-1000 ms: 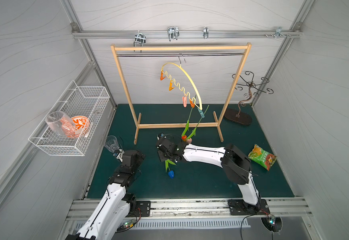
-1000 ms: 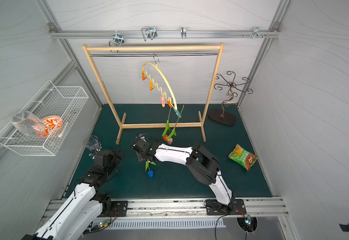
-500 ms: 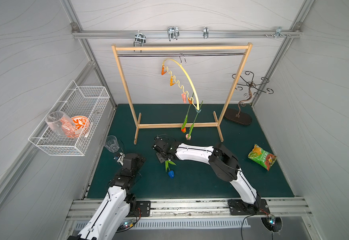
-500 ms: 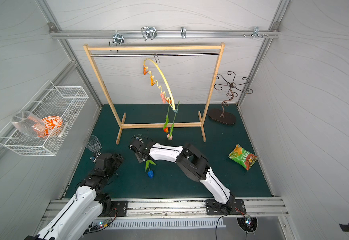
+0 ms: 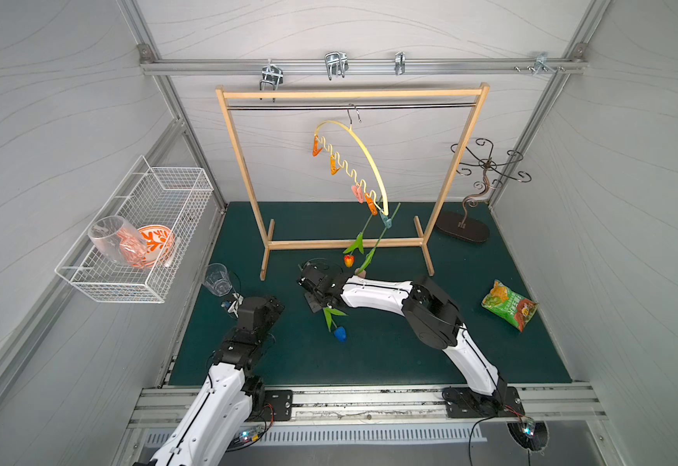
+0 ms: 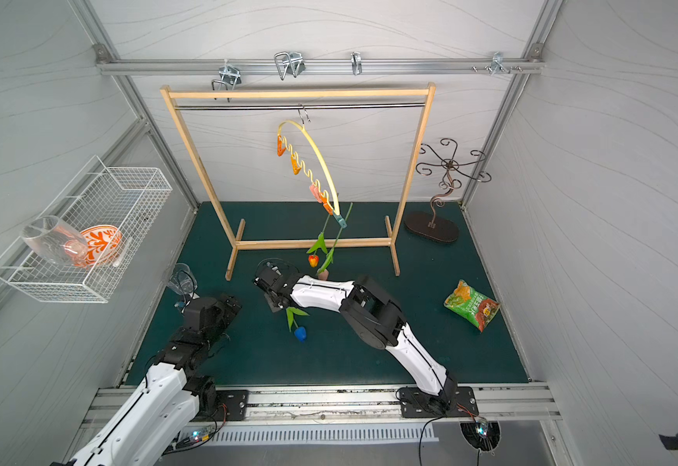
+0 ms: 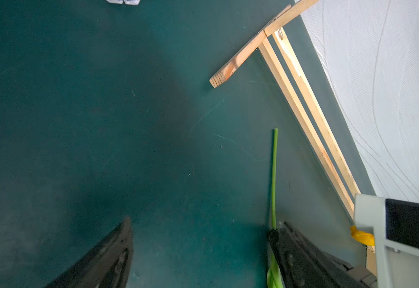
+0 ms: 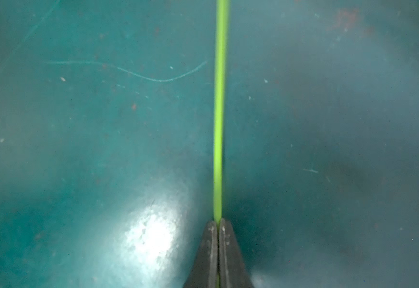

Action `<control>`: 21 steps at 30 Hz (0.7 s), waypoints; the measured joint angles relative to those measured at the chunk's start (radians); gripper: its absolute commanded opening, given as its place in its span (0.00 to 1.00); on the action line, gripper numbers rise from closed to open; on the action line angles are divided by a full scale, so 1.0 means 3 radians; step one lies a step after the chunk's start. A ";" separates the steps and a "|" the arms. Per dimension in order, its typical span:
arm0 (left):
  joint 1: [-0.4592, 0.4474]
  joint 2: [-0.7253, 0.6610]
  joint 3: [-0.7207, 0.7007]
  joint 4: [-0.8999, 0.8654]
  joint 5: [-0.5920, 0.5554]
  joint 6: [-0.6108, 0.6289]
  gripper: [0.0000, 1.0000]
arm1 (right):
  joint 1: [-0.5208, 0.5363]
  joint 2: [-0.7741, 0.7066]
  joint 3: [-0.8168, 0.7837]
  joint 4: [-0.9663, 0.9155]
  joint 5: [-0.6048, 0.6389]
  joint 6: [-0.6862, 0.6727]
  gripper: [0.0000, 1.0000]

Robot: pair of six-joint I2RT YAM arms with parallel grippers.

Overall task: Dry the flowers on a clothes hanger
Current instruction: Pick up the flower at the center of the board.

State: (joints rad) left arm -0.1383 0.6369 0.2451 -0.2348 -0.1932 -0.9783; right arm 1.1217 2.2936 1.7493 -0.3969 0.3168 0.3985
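Right pincer is clenched on the green stem of the blue-headed artificial tulip, which lies mid-frame on the dark green surface. Left pincer, lower left, is released. Orange-headed tulip and pale pink tulip hang from the pale yellow arched plastic hanger, upper centre.

You'll find the pale yellow arched plastic hanger, with its wavy bar, hanging tilted at upper centre, right end lowest. There the orange-headed tulip and pale pink-headed tulip dangle head-down from its clips. The blue-headed tulip sits below at mid-frame, head toward the bottom edge.
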 measured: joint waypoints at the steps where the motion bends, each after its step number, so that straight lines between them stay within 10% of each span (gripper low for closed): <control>1: 0.0000 0.0000 0.0000 0.0004 0.0008 0.0005 0.92 | 0.0000 -0.0008 0.0001 -0.0009 0.0000 -0.0001 0.00; 21: 0.0000 0.0248 -0.0145 0.1113 0.1057 0.0440 0.92 | -0.0421 -0.1639 -0.1165 0.0923 0.0299 0.0370 0.00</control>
State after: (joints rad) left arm -0.1383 0.7113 0.2016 0.0990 0.1238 -0.8463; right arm 0.9955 1.8019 1.3998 -0.1200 0.4065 0.5095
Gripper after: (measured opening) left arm 0.930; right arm 0.046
